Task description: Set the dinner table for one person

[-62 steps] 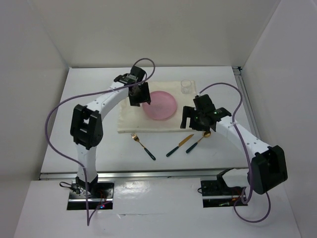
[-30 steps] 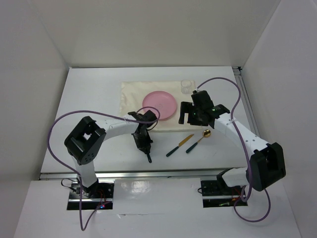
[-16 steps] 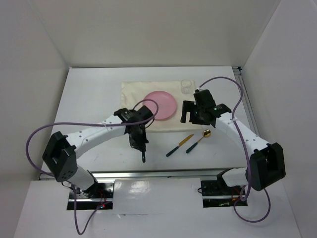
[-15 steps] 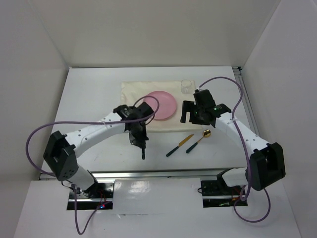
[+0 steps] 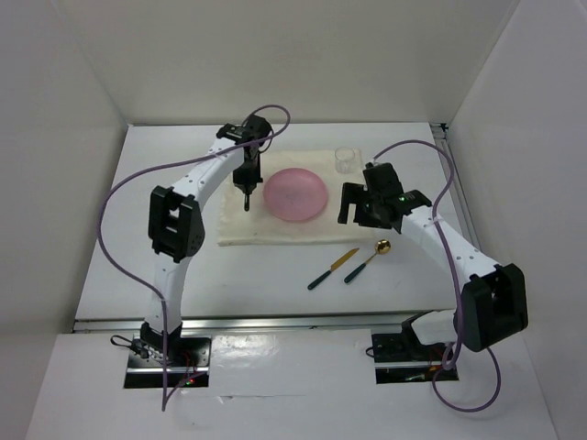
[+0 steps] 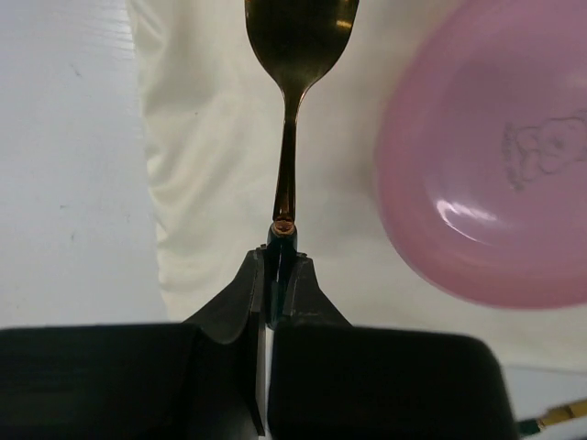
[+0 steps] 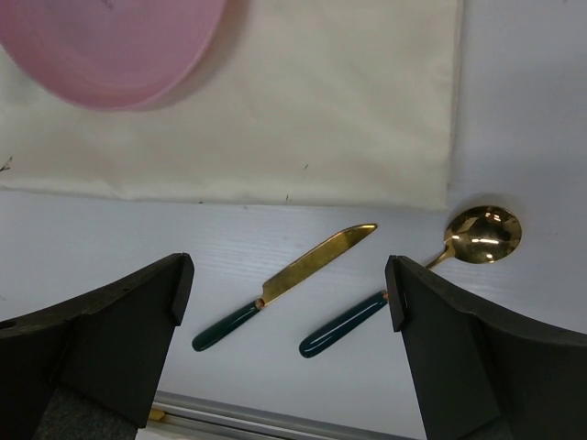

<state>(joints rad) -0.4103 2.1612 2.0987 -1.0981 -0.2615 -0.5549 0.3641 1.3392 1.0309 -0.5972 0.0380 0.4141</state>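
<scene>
The left hand (image 6: pixel 278 261) is clenched on a gold piece of cutlery with a dark green handle (image 6: pixel 287 174), pinching it where the neck meets the handle. It hangs over the cream rectangular cloth (image 6: pixel 211 183), just left of the round pink plate (image 6: pixel 495 183). Its long axis runs along the cloth's left edge, and the head points away from the hand. I think it only has to go straight down. The right hand (image 5: pixel 359 209) is spread wide, grasping nothing, above the glossy white desk (image 5: pixel 165 183).
</scene>
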